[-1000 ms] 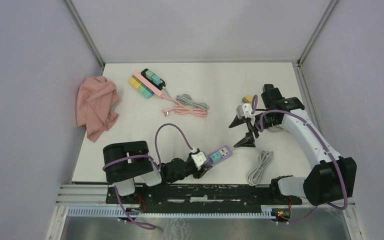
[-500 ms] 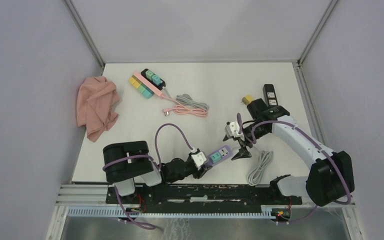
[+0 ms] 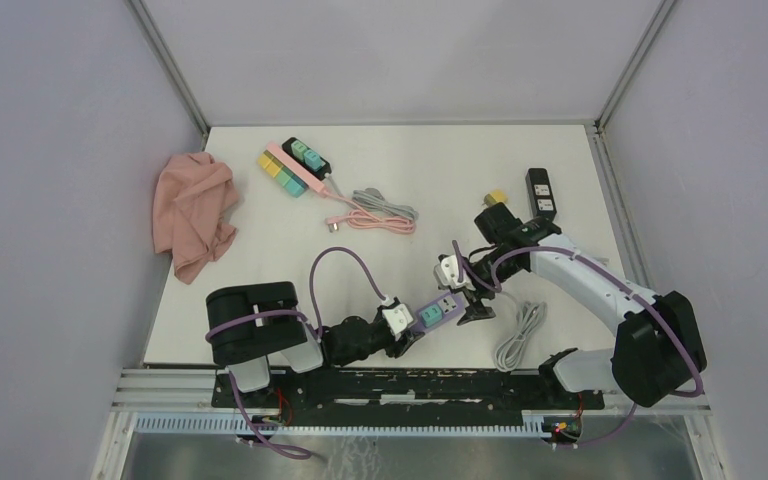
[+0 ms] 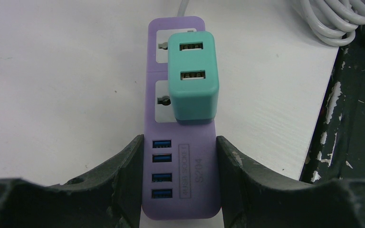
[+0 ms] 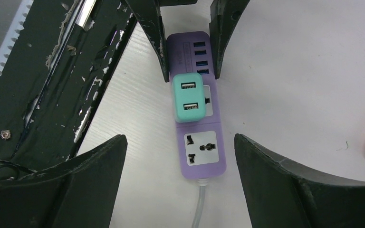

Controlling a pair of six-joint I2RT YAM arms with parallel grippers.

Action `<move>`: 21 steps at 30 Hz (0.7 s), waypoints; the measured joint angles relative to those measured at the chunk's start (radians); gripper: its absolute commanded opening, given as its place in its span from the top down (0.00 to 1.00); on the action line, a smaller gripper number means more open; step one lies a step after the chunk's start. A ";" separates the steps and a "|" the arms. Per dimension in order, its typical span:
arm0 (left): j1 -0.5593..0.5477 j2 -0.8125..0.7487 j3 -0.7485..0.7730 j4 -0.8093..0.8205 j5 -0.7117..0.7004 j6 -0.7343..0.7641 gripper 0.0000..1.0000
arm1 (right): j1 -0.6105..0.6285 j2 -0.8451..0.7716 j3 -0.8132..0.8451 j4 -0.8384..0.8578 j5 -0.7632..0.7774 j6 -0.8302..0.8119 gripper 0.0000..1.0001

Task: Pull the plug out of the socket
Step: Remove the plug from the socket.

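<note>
- Carrying everything, the white table (image 3: 260,300) has both arms bolted at its near edge.
- The left gripper (image 4: 179,142) lies low along the near edge, its jaws partly closed and pressing both long sides of the purple power strip (image 4: 197,183) at the end with the USB ports.
- The right gripper (image 5: 179,142) hovers over the strip's other end, jaws spread wide, holding nothing.
- A pink cloth (image 3: 193,212) lies crumpled at the left edge.
- A grey cable (image 3: 518,335) is coiled near the near right corner.
- The power strip sits flat by the middle of the near edge.
- The teal plug (image 4: 192,80) is seated in the strip's middle socket, just beyond the left fingertips.
</note>
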 measured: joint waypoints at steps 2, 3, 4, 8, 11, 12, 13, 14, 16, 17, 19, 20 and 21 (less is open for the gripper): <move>0.000 0.001 -0.001 0.002 0.000 0.000 0.97 | 0.005 0.000 -0.002 0.006 0.009 0.002 0.11; 0.000 0.001 -0.001 0.002 0.000 0.000 0.97 | 0.006 0.000 -0.002 0.008 0.013 0.003 0.11; 0.000 0.001 -0.001 0.002 0.001 0.000 0.97 | 0.009 0.000 -0.004 0.012 0.015 0.004 0.11; 0.000 0.001 -0.001 0.002 0.001 0.000 0.97 | 0.019 0.000 -0.006 0.022 0.026 0.015 0.11; 0.000 0.001 -0.001 0.002 0.001 0.000 0.97 | 0.028 0.000 -0.006 0.029 0.035 0.020 0.11; 0.000 0.001 -0.001 0.002 0.001 0.000 0.97 | 0.031 0.000 -0.007 0.032 0.037 0.021 0.11; 0.000 0.002 -0.001 0.003 0.001 0.000 0.97 | 0.035 0.000 -0.008 0.035 0.041 0.021 0.11; 0.000 0.002 -0.001 0.003 0.001 0.000 0.97 | 0.038 0.001 -0.010 0.038 0.041 0.021 0.11; 0.000 0.003 -0.001 0.005 0.001 0.000 0.97 | 0.047 0.001 -0.013 0.041 0.044 0.023 0.11; 0.000 0.004 -0.001 0.006 0.001 0.000 0.97 | 0.050 0.002 -0.013 0.042 0.044 0.023 0.11; 0.000 0.004 -0.001 0.006 0.001 0.000 0.97 | 0.061 0.003 -0.013 0.045 0.049 0.024 0.11; 0.000 0.004 -0.001 0.006 0.001 0.000 0.97 | 0.067 0.003 -0.013 0.048 0.055 0.026 0.11; 0.000 0.005 -0.001 0.008 0.001 0.000 0.97 | 0.072 0.004 -0.013 0.050 0.061 0.027 0.11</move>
